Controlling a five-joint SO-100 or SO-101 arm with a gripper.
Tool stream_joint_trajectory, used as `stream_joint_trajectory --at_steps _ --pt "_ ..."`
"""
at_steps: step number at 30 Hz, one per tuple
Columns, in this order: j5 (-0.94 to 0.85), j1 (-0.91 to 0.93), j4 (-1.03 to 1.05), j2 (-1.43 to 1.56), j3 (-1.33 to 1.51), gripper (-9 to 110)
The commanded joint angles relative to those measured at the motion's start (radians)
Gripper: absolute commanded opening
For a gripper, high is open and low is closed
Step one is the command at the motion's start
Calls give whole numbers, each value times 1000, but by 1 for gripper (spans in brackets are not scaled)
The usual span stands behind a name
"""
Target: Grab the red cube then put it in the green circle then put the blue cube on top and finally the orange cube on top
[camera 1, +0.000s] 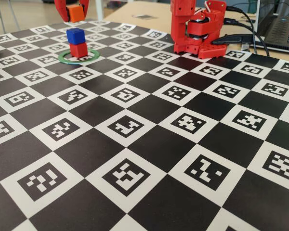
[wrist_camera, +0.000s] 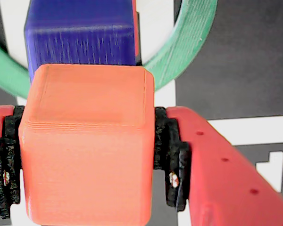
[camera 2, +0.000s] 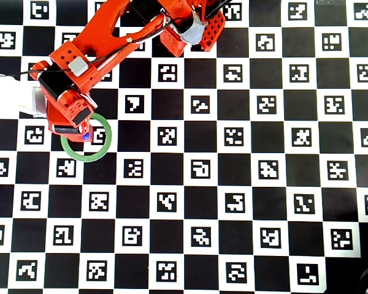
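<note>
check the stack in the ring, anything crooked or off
Nothing stands out. The blue cube sits squarely on the red cube inside the green ring, and the gripper holds the orange cube level above them.

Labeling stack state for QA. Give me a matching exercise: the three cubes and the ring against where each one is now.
Things:
1. red cube
2. blue cube
3. orange cube
4. green ring

Places:
A. held in the gripper, above the stack, not yet touching it
B. flat on the board, around the stack
C. bottom of the stack, inside the ring
D. on top of the red cube

Pairs: 1-C, 2-D, 3-A, 4-B
</note>
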Motion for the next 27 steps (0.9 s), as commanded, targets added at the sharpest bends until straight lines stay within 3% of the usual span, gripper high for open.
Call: stream_joint_trajectory --at_steps 1,22,27 --pt "8 -6 -35 115 6 8" --pt "15 -9 -94 129 60 8" --pt "-3 -11 -91 140 74 21"
